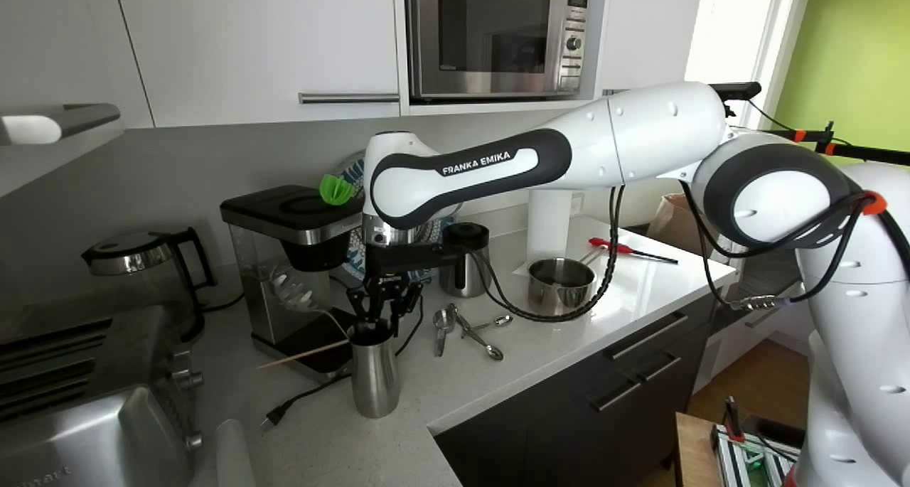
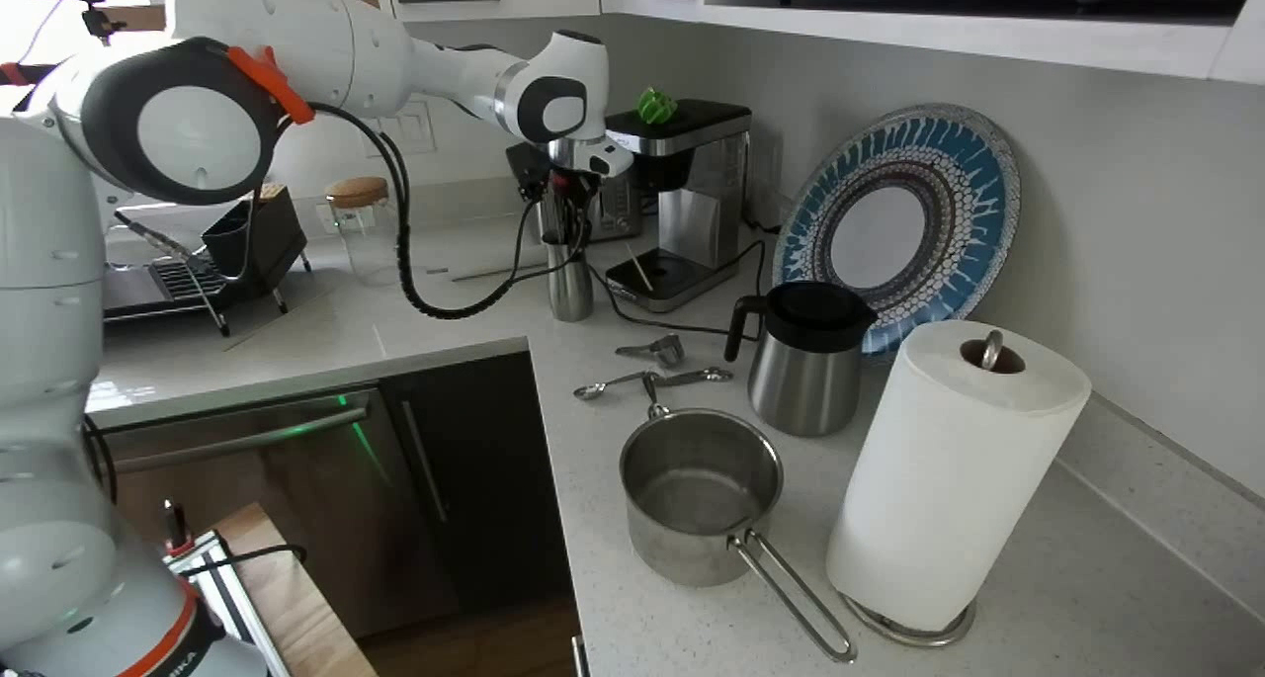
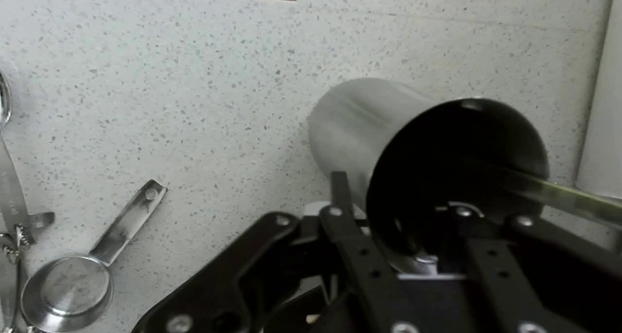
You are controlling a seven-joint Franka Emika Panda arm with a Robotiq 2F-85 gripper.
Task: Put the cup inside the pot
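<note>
cup [image 1: 375,380] stands upright; parted fingers [image 3: 341,197] straddle one side, contact hard to tell.

White upper cabinets [image 1: 263,46], grey wall [image 1: 234,178], dark drawers [image 1: 618,365]; bright opening [image 1: 729,35] beside green wall [image 1: 846,67]; brown floor [image 1: 746,370].

Your smooth white, black-trimmed, jointed arm [image 1: 654,138] stretches outward, its rounded white wrist [image 1: 398,192] above your black, two-fingered gripper [image 3: 402,199], which points down with its fingertips [image 3: 340,189] apart.
</note>
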